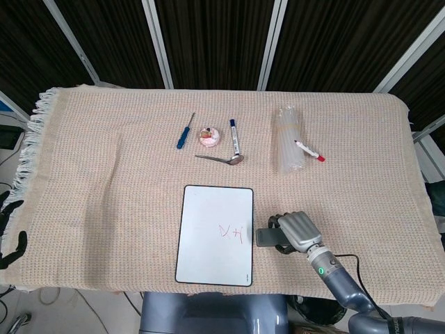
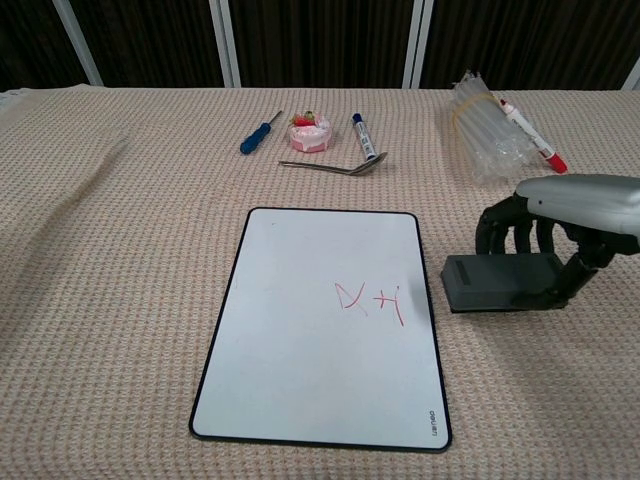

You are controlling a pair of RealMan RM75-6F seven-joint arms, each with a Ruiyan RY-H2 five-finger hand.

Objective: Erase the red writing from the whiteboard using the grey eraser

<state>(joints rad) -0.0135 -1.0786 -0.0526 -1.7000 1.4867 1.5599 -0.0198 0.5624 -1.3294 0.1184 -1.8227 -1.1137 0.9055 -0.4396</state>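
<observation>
One right hand (image 2: 560, 235) grips grey eraser (image 2: 495, 283), seemingly beside whiteboard (image 2: 300, 330).

Grey eraser (image 2: 497, 283) is a flat dark-grey block, gripped in my right hand (image 2: 560, 235), just right of the whiteboard's (image 2: 300, 340) right edge. Whiteboard is white with a black rim, flat on the cloth. Red writing (image 2: 370, 300) intact, right of centre.

Whiteboard (image 2: 320, 325) lies at the table's near middle, eraser (image 2: 497, 282) in the right hand (image 2: 560, 235) just right of it, screwdriver (image 2: 258, 134), marker (image 2: 366, 138) and spoon (image 2: 335, 167) behind, plastic bag (image 2: 485, 130) behind-right.
</observation>
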